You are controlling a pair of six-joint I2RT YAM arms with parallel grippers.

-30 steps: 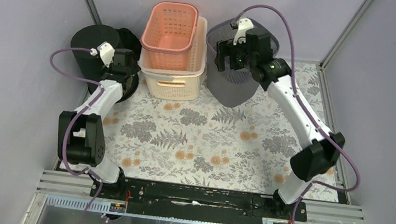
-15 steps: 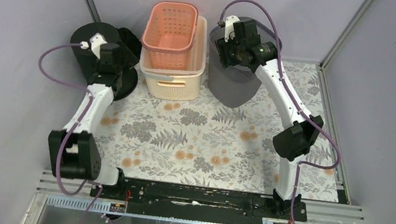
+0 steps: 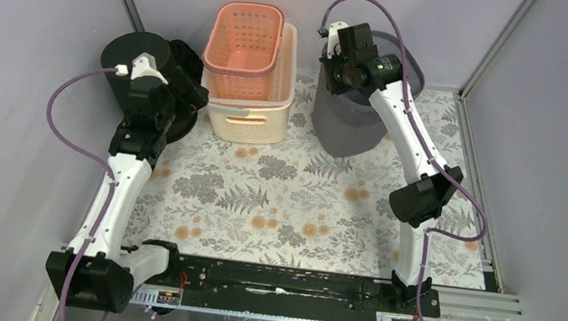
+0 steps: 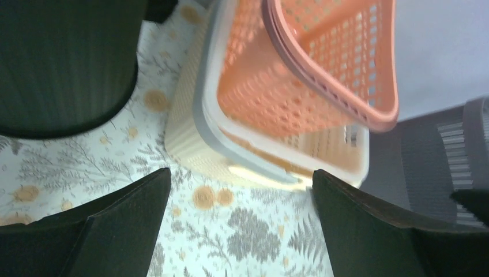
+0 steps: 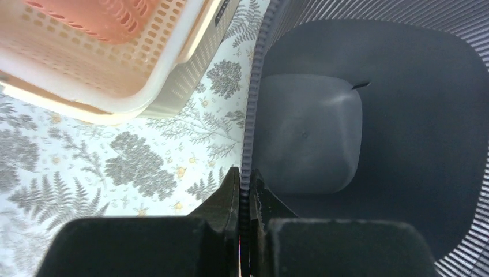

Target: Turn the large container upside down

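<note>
Now pinches the ribbed rim of the large grey container (image 3: pixel 348 123) with the right gripper (image 5: pixel 245 183), fingers pressed together on the thin wall, one inside and one outside. Finds that container at the back right of the floral table (image 3: pixel 284 201), mouth up, smooth bottom showing inside from the right wrist view, just beside the cream basket (image 3: pixel 246 120). Cannot tell flat-standing from tilted there. Holds the left gripper (image 4: pixel 240 176) spread wide and grasping nothing, above the table at the back left, with the black bin (image 4: pixel 63 57) to one side and the cream basket ahead. Shows the pink basket (image 3: pixel 244 39) nested, tilted, inside the cream one.
</note>
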